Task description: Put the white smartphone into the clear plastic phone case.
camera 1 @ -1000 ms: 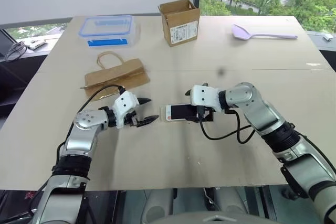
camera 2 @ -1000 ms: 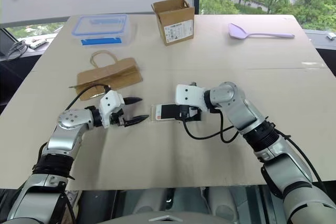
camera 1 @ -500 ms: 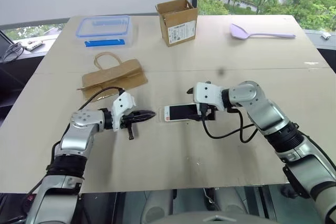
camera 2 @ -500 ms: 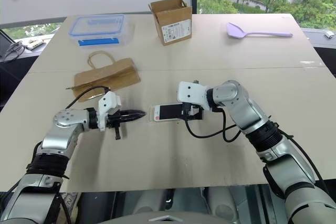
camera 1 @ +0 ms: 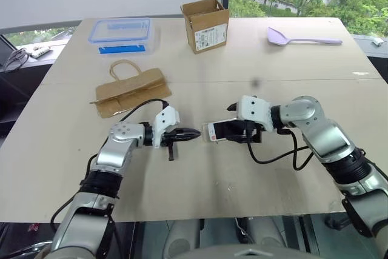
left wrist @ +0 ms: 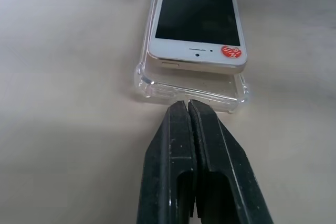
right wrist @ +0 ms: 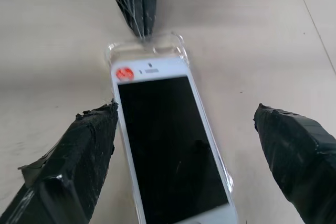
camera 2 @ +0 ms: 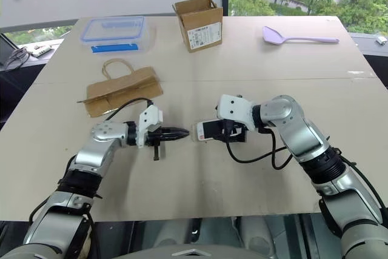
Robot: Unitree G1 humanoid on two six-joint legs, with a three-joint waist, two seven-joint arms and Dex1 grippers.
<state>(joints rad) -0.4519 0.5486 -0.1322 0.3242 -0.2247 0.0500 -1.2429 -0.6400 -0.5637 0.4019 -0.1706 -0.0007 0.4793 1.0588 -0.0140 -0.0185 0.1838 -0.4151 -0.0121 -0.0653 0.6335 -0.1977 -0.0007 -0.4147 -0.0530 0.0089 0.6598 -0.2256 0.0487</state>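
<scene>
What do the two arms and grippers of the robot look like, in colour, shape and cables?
Both arms are built of rounded silver-grey metal segments, with black ribbed joints nearer the body. Each wrist bears a white boxy housing. The left gripper and the right gripper each have two black, tapering fingers with a matt, textured surface. A thin black cable loops loosely outside each forearm to the wrist.

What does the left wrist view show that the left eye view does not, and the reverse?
Left wrist view alone: the end of the white smartphone with black screen riding above the rim of the clear plastic phone case, not seated.

Left eye view alone: an open cardboard box, a brown paper bag, a lilac plastic spoon.

Both: the left gripper, shut, pointing at the case's end.
</scene>
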